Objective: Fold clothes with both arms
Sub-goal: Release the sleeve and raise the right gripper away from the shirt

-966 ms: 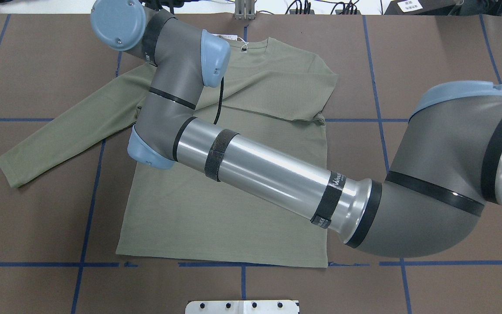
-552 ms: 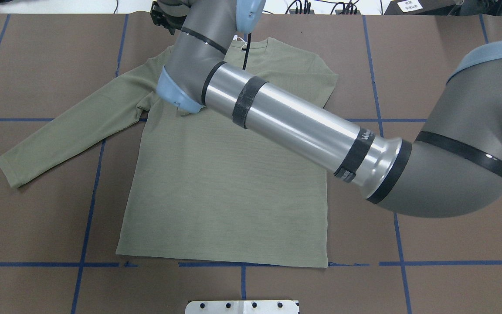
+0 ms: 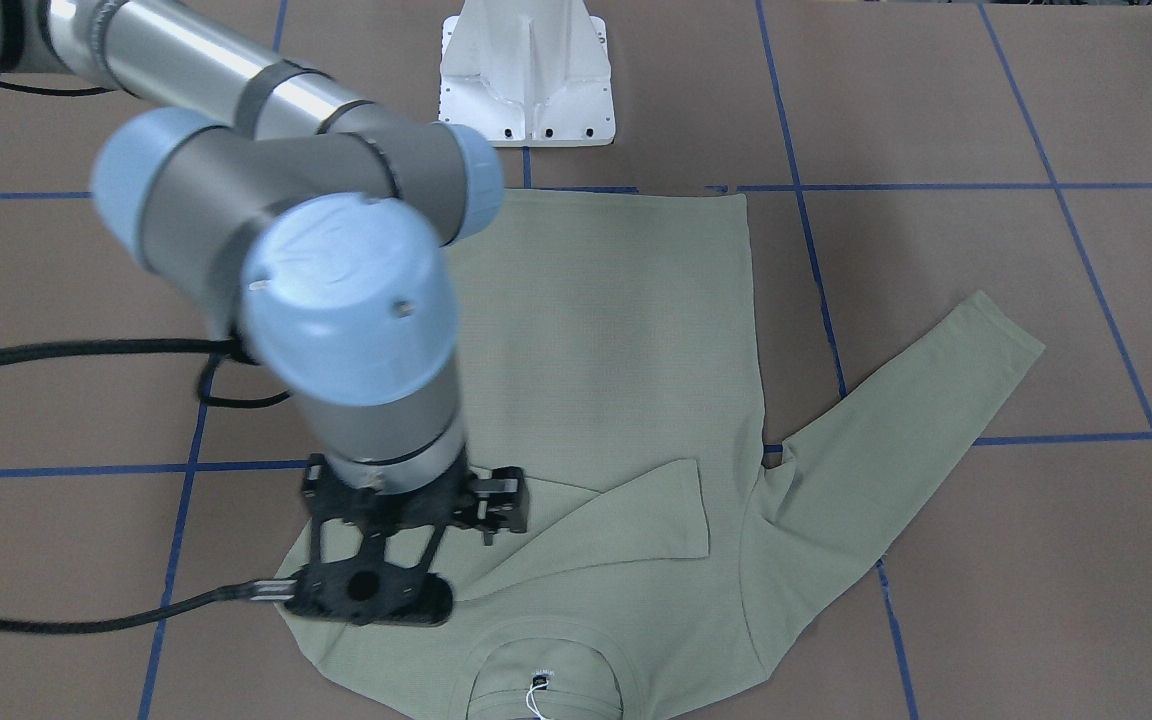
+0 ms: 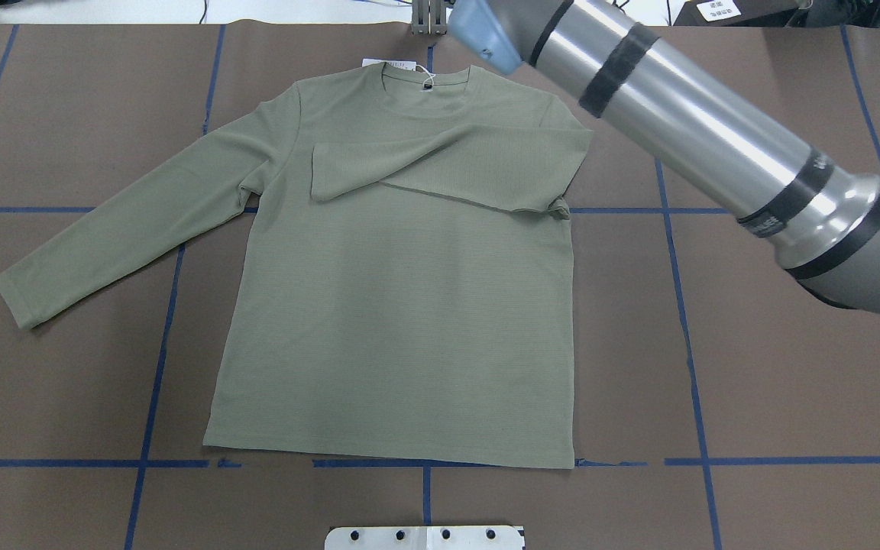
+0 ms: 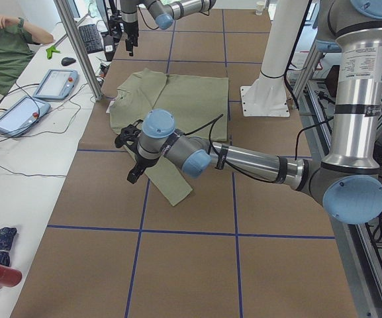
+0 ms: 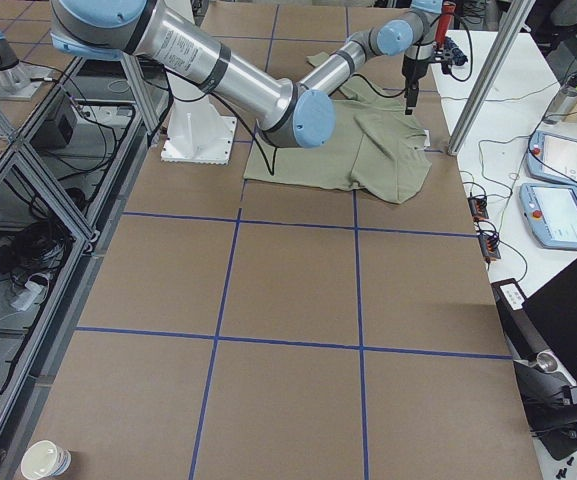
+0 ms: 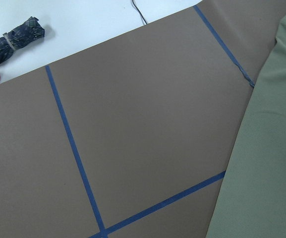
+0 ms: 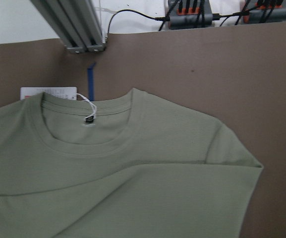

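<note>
Right arm (image 4: 700, 122) is swinging off toward 1 o'clock — neither gripper's spread is showing; left gripper (image 5: 132, 156) should be open and empty, well clear of the shirt's (image 4: 394, 321) 9 o'clock cuff (image 4: 16, 298).

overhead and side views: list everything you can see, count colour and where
shirt: one, sage green, flat mid-table, one sleeve folded across chest
hang tag: one, white, beside collar
table: one, brown, blue tape grid
pedestal: one, white, robot's side
touch pendants: two, grey-blue, white bench
paper cup: one, white, near table corner
person: one, green top, at bench
left gripper: one, black, near spread sleeve
right gripper: one, black, above collar end
</note>
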### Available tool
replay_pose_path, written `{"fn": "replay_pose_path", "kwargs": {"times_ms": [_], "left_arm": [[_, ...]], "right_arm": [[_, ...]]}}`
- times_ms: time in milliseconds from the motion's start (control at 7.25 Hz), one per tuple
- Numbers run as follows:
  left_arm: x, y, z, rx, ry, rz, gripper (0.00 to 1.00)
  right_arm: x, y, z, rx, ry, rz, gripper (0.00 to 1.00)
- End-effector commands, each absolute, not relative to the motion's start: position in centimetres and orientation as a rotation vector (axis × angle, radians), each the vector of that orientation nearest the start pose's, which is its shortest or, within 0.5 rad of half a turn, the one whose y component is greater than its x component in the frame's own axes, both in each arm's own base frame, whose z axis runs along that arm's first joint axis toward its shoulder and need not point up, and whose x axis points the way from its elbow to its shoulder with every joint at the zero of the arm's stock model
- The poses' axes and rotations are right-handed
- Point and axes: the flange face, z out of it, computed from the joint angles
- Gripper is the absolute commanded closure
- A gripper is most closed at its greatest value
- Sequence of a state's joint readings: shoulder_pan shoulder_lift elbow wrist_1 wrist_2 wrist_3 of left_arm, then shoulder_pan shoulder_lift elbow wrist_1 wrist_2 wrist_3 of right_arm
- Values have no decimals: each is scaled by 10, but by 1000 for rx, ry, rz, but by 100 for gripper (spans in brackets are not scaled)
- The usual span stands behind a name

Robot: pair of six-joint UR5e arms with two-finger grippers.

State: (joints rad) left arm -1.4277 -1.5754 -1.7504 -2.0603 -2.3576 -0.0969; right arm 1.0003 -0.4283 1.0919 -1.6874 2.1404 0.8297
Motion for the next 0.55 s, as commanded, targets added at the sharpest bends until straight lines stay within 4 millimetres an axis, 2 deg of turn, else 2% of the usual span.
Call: {"fn": "replay_pose_path", "kwargs": {"times_ms": [0, 138, 276, 414], "left_arm": [[96, -474, 530, 527, 832, 367, 0], [125, -457, 545, 511, 799, 401, 0], [140, -439, 559, 485, 800, 446, 0], [147, -416, 576, 467, 805, 486, 0]], "right_arm": [[-262, -728, 238, 85, -788, -30, 1], [-222, -718, 283, 110, -769, -75, 1], [-197, -706, 314, 121, -757, -100, 1], [-185, -700, 321, 132, -755, -97, 1]]}}
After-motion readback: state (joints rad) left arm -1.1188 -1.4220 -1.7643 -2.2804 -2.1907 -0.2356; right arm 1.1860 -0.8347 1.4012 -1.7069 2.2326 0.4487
